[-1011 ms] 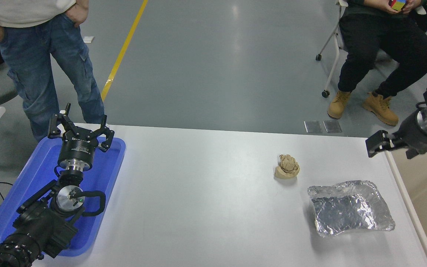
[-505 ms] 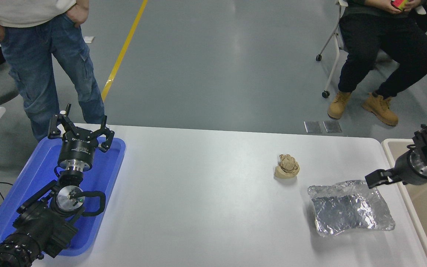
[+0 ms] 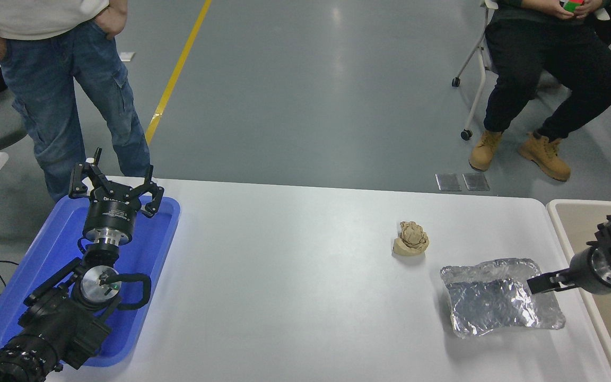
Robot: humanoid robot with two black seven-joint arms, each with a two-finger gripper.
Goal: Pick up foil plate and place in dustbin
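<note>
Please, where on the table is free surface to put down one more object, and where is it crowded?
The widest bare patch lies between the blue tray and the paper ball. The near edge in front of the foil plate is also free. Crowded: the right end, where the right gripper reaches over the plate beside the dustbin.

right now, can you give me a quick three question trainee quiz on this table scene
1. True or false: the shiny silver crinkled foil plate lies inside the shallow blue plastic tray.
2. Which arm's black gripper is over the foil plate?
A. left gripper
B. right gripper
C. neither
3. Fill in: the small crumpled tan paper ball sits on the white table, on the ____ side of the foil plate, apart from it.

Key
1. False: it lies on the table's right part, near the large beige plastic dustbin.
2. B
3. far
</note>
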